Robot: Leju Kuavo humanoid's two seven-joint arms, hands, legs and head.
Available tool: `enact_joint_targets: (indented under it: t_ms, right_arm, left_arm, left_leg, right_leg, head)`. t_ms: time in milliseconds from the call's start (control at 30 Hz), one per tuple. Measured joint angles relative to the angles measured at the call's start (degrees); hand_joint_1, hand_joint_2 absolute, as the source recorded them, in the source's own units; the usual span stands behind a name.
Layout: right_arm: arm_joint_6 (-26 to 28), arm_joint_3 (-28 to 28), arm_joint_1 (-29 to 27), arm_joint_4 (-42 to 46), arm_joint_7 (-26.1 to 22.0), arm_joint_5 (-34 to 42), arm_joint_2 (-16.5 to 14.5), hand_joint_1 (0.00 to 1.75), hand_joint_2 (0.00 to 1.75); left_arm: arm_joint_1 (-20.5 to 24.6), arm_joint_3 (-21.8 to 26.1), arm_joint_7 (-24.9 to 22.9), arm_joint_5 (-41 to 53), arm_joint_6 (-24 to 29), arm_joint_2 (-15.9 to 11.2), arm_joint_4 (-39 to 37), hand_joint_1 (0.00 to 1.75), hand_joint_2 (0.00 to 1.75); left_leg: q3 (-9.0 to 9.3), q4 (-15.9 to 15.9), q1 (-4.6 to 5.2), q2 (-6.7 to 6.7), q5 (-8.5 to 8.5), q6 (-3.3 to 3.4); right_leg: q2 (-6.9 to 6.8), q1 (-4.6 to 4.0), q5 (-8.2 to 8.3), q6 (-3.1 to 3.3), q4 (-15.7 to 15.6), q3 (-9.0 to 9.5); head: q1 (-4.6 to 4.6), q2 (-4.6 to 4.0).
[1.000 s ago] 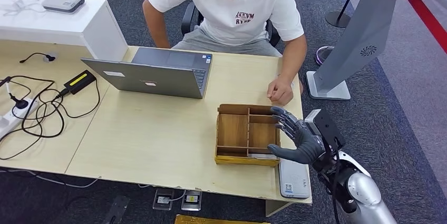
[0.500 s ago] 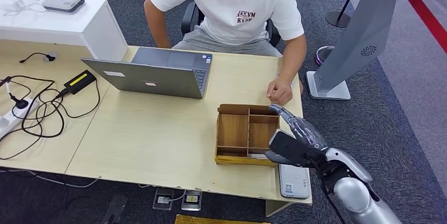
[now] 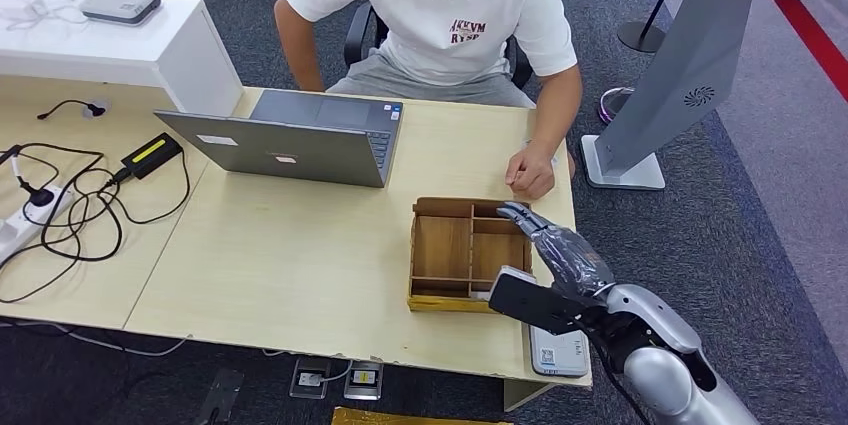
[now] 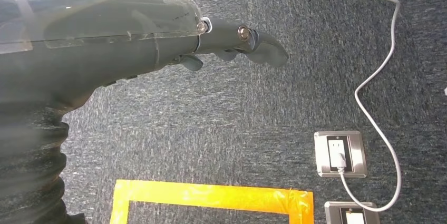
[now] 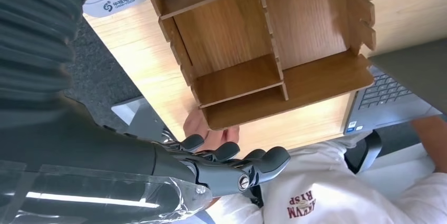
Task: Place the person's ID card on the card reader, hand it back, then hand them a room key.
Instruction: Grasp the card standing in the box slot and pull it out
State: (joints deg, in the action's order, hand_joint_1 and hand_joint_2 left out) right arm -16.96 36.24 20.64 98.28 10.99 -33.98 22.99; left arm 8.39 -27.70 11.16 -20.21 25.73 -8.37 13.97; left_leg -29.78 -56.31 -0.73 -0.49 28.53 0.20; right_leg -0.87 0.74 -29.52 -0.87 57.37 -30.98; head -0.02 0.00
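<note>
The right hand (image 3: 556, 248) has rolled over since a second ago: then its palm side faced up with the fingers spread over the wooden tray (image 3: 440, 245), now the back of the hand and the wrist camera box face the head view, and the hand reaches along the tray's right edge toward the person's hand (image 3: 531, 171) resting on the desk (image 3: 300, 255). In the right wrist view its fingers (image 5: 263, 162) are extended and loosely together, nothing between them, so it holds nothing. The forearm has shifted in toward the tray and now covers part of the white card reader (image 3: 560, 350), which lies on the desk edge just beside the tray's near right corner. I cannot make out an ID card or a room key; a pale flat piece sits at the tray's near compartment in the right wrist view, too unclear to name. The left hand (image 4: 232, 45) hangs over the grey carpet, fingers mostly straight and empty. The person, the laptop (image 3: 290, 145) and the tray are where they were
</note>
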Motion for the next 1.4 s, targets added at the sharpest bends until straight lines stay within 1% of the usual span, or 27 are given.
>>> enact_joint_targets:
  t_ms: [200,400,467,600,733,967,1200,1400]
  right_arm:
    - [-1.7,0.4,-0.1,1.9,1.1,-0.2,0.2,0.00,1.75]
    - [-1.2,0.7,-0.8,3.6,1.8,-2.8,0.6,0.00,1.75]
    - [0.4,0.8,-1.0,3.8,1.7,-4.5,0.7,0.00,1.75]
    - [5.6,1.2,-2.0,3.9,0.6,-8.9,0.8,0.00,1.75]
    - [7.5,1.5,-2.8,3.9,0.2,-10.1,0.8,0.00,1.75]
    - [15.9,1.9,-5.1,3.5,-1.8,-14.3,0.8,0.00,1.75]
    - [19.4,2.9,-5.9,2.3,-3.7,-16.0,1.1,0.00,1.75]
    - [21.3,3.5,-5.7,0.3,-3.9,-16.9,1.1,0.00,1.75]
  left_arm:
    - [0.0,-0.4,0.3,-0.3,0.6,0.1,0.0,0.00,1.75]
    - [0.0,-0.4,0.4,-0.6,0.8,0.2,0.0,0.00,1.75]
    - [0.0,-0.4,0.4,-0.8,0.9,0.2,0.0,0.00,1.75]
    - [0.0,-0.5,0.6,-1.1,1.3,0.2,0.0,0.00,1.75]
    - [0.0,-0.5,0.7,-1.2,1.3,0.4,0.0,0.00,1.75]
    - [0.0,-0.5,1.2,-1.5,1.2,0.5,0.1,0.00,1.75]
    - [0.0,-0.5,2.0,-2.8,1.2,0.7,0.3,0.00,1.75]
    - [0.0,-0.5,2.5,-3.0,1.3,0.8,0.3,0.00,1.75]
  left_leg:
    - [0.01,0.0,0.00,0.00,0.00,0.00]
    - [0.01,0.0,0.00,0.00,0.00,0.00]
    - [0.01,0.0,0.00,0.00,0.00,0.00]
    - [0.01,0.0,0.00,0.00,0.00,0.00]
    - [0.01,0.0,0.00,0.00,0.00,0.00]
    - [-0.01,0.0,0.00,0.00,0.01,0.00]
    - [-0.01,0.0,0.00,0.00,0.01,0.00]
    - [-0.01,0.0,0.00,0.00,0.01,0.00]
  right_leg:
    - [0.00,0.00,0.00,0.00,0.0,0.00]
    - [0.01,0.00,0.00,0.00,0.0,-0.01]
    - [0.01,0.00,0.00,0.00,0.0,-0.01]
    - [0.00,0.00,0.00,0.00,0.0,-0.01]
    - [0.01,0.00,0.00,0.00,0.0,-0.01]
    - [0.01,0.00,-0.01,0.01,0.0,-0.02]
    - [0.00,0.00,-0.01,0.01,0.0,-0.01]
    - [0.00,0.00,-0.01,0.01,0.0,-0.01]
  head:
    - [-0.01,0.00]
    - [0.00,0.00]
    - [0.00,0.00]
    - [0.00,0.00]
    - [0.00,0.00]
    - [-0.01,0.00]
    - [0.00,0.00]
    - [0.00,0.00]
